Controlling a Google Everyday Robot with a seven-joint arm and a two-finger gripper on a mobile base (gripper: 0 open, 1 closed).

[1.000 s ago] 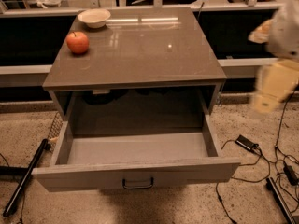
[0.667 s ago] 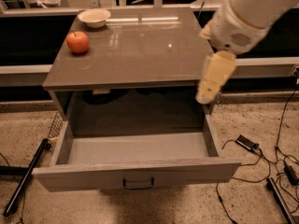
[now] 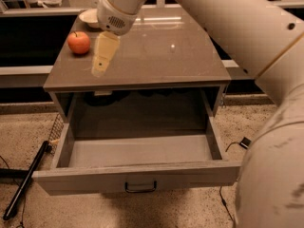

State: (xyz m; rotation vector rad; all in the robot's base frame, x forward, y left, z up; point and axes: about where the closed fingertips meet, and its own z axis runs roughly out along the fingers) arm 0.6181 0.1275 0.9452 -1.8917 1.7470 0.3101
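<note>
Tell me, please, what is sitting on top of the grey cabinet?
A red apple sits at the left rear of the cabinet top, with a white bowl behind it, partly covered by the arm. The gripper hovers just right of the apple.

Dim, warm indoor light, coming from overhead. There is a glare streak along the far edge of the cabinet top (image 3: 180,61) and a small bright dot right of its middle. The gripper (image 3: 103,56) hangs over the cabinet top's left part, pale and well lit. The apple (image 3: 79,42), left of it, catches a highlight. Heavy shadow lies under the cabinet top at the back of the open drawer (image 3: 137,151). Behind the cabinet top it is near black.
</note>
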